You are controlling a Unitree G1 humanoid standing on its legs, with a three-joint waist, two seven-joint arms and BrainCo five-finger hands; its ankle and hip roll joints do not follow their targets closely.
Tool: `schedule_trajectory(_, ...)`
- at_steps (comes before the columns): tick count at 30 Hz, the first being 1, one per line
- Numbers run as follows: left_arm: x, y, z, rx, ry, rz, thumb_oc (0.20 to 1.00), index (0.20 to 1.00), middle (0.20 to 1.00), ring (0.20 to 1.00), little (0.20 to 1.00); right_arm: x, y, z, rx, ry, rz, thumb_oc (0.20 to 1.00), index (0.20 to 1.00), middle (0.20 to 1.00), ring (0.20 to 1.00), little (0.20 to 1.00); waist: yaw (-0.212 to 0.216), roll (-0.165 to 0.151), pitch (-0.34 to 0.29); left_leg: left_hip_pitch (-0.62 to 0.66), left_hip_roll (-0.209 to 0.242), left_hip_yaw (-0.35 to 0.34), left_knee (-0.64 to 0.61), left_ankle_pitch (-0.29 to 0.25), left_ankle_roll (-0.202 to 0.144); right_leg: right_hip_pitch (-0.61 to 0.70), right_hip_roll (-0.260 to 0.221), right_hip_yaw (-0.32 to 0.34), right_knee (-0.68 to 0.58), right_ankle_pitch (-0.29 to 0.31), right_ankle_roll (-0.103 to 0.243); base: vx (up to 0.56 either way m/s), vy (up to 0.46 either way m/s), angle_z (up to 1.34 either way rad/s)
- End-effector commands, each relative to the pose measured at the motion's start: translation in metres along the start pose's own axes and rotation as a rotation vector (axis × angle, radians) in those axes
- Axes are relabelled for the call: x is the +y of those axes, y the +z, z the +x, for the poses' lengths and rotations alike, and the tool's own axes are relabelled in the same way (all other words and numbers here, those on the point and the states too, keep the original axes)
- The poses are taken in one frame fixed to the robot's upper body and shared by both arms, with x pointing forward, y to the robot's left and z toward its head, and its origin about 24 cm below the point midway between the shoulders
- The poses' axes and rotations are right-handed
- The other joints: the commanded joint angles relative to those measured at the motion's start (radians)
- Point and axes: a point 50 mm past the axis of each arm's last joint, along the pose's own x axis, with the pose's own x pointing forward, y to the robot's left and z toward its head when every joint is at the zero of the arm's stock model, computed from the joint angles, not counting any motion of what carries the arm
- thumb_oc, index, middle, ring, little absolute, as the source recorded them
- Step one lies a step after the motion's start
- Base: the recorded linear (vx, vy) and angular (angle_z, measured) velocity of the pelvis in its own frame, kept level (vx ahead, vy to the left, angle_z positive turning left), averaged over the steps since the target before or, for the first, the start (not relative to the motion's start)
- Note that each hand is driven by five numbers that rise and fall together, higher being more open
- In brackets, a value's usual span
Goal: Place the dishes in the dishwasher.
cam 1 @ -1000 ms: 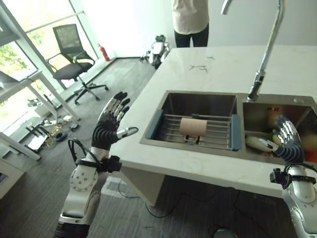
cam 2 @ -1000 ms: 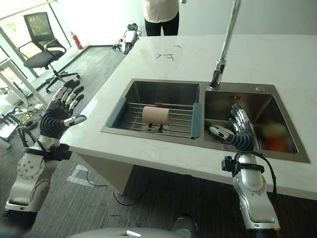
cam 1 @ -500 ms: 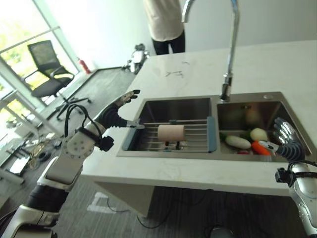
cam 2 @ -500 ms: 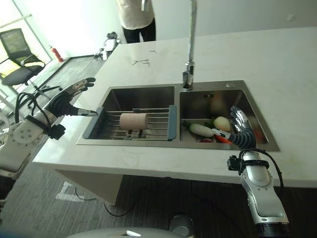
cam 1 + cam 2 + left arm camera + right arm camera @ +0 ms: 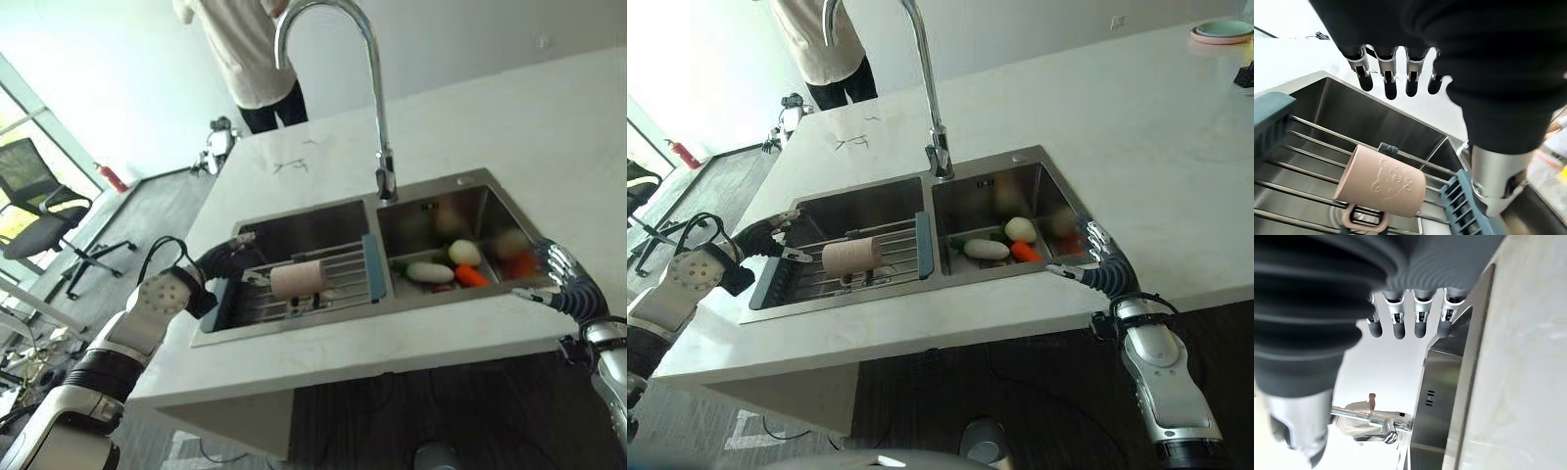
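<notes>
A pink mug (image 5: 297, 279) lies on its side on a wire rack (image 5: 338, 262) with blue ends, set across the left basin of the steel sink (image 5: 323, 321). My left hand (image 5: 227, 259) is open and reaches over the rack's left end, its fingers (image 5: 1388, 73) straight above the basin and short of the mug (image 5: 1382, 180). Down at the sink's front right corner my right hand (image 5: 1102, 264) is open too, fingers (image 5: 1420, 313) straight and holding nothing.
The right basin holds a white vegetable (image 5: 431, 271), a carrot (image 5: 471, 277) and a pale round one (image 5: 464, 253). A tall curved faucet (image 5: 377, 117) rises behind the sink. A person (image 5: 245, 59) stands at the counter's far end. Plates (image 5: 1220, 29) sit far right.
The camera has shifted. My left hand has moved from beside the counter to over the left basin, close to the rack. The right hand has moved right, from over the right basin to the sink's front right edge.
</notes>
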Motion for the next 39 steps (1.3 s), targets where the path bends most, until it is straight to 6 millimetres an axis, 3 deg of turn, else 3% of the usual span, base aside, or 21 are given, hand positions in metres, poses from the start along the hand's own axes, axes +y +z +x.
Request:
schedule_trajectory(1,0.040,0.020,-0.003,-0.040,0.115,0.103,1.000,1.000,1.000,1.000,1.000,-0.012,0.034,0.009,-0.192,-0.023,-0.025,1.000,1.000,1.000,1.000,1.000,-0.027,-0.040,0.018,-0.018,0.071,-0.039,0.195,-0.200,0.014,0.141,-0.034,-0.011,-0.247,0.129,0.155,0.00,0.033,-0.12)
schedule_trajectory(17,0.042,-0.001,-0.003,0.054,0.133,0.172,1.000,1.000,1.000,1.000,1.000,-0.018,0.036,0.005,-0.200,-0.004,-0.066,1.000,1.000,1.000,1.000,1.000,-0.054,-0.036,0.013,-0.002,0.070,-0.011,0.195,-0.207,0.017,0.137,-0.024,0.008,-0.247,0.136,0.159,-0.02,0.004,-0.06)
schedule_trajectory(39,0.028,-0.018,0.004,0.131,0.092,0.197,1.000,1.000,1.000,1.000,1.000,-0.027,0.037,0.000,-0.205,-0.039,-0.098,1.000,1.000,1.000,1.000,1.000,-0.088,-0.040,0.004,0.003,0.071,-0.004,0.195,-0.211,0.021,0.133,0.008,0.043,-0.247,0.135,0.150,-0.01,-0.001,-0.03)
